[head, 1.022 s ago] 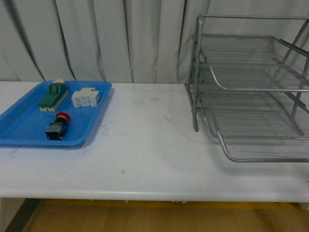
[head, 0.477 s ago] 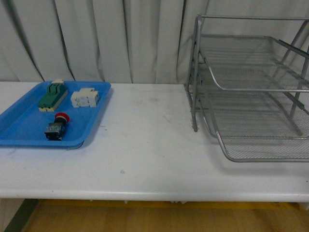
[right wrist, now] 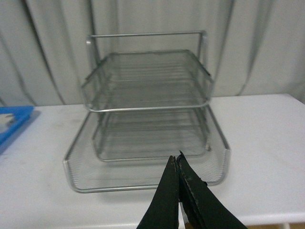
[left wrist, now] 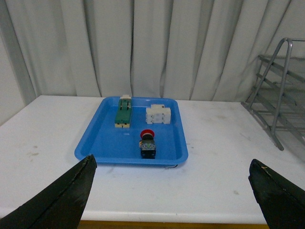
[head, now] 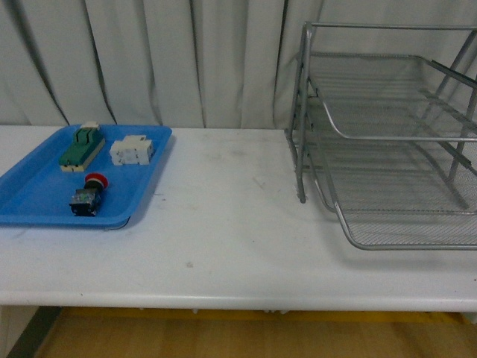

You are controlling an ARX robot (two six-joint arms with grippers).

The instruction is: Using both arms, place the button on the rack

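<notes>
Left wrist view puts the left claw [left wrist: 171, 163] nearest, its two dark fingers spread wide and hanging well short of the blue tray [left wrist: 102, 143]. The right claw [right wrist: 177, 164], seen from its own wrist, is pinched together on nothing and faces the rack [right wrist: 147, 107]. Beyond the left claw the button [left wrist: 147, 143] seems to lie on its side in the near part of the tray, at the left of the white surface [head: 223, 224], red cap pointing away. To pick it well, I'd say the left claw should close over the blocky dark body rather than the round cap, keeping off the tray lip and the green switch block [head: 82, 148] and white terminal block [head: 133, 151] just behind. The rack stands well apart at the far right, its right side cut off by the front view's edge, and neither arm shows there.
</notes>
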